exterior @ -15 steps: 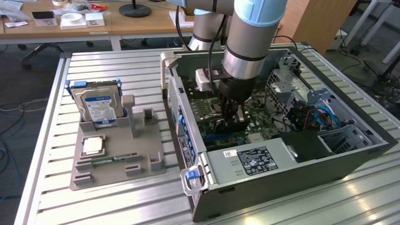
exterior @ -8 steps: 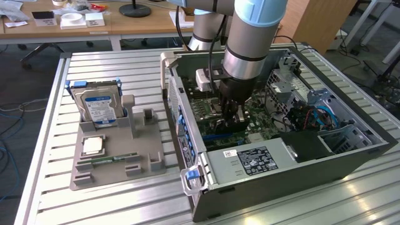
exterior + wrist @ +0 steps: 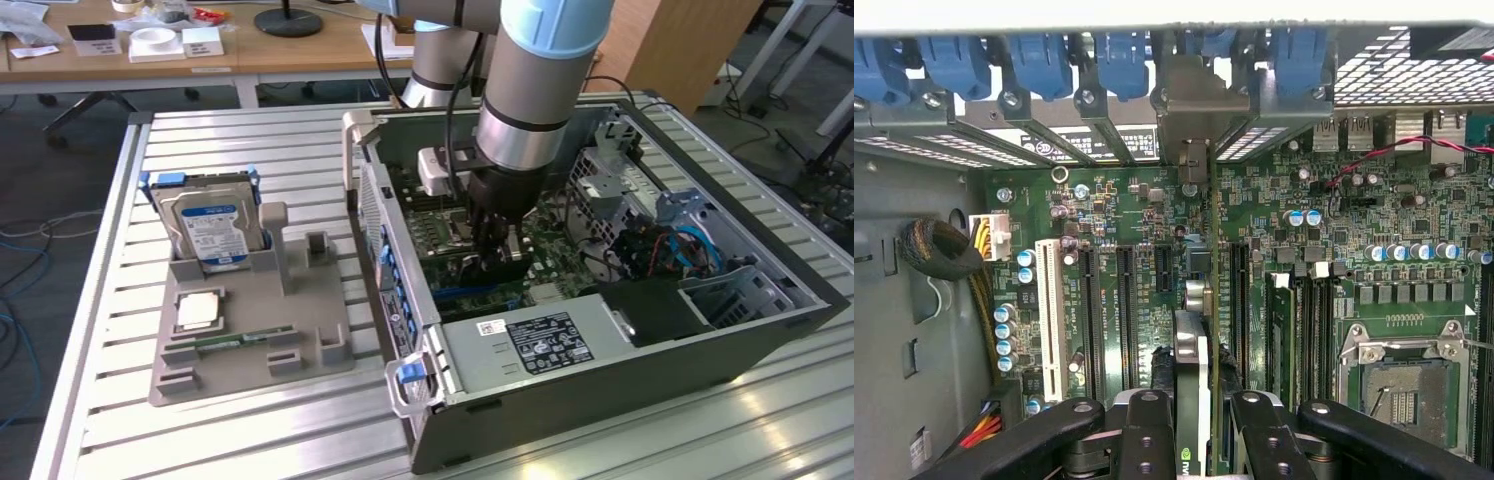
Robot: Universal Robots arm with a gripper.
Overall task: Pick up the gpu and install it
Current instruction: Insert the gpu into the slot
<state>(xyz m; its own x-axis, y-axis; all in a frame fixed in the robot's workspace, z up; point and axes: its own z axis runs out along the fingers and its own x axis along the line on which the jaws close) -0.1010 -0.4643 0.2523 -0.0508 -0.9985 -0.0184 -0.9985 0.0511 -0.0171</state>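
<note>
so the slatted table [image 3: 240, 420] has the open pc case [image 3: 747, 330] lying on its side, the arm [image 3: 547, 80] reaches down into it, and the gripper [image 3: 1194, 420] is clamped on the gpu [image 3: 1191, 360], held edge-on right over the motherboard [image 3: 1354, 200] slots, bracket end toward the rear panel.

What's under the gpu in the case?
The green motherboard and its black slots lie below the gpu, which the gripper holds; the part directly beneath is covered.

The fingers [image 3: 1147, 432] look matt black, gpu [image 3: 1192, 368] edge silvery metal, table [image 3: 267, 432] ribbed metal, tray [image 3: 243, 380] matt plastic.
</note>
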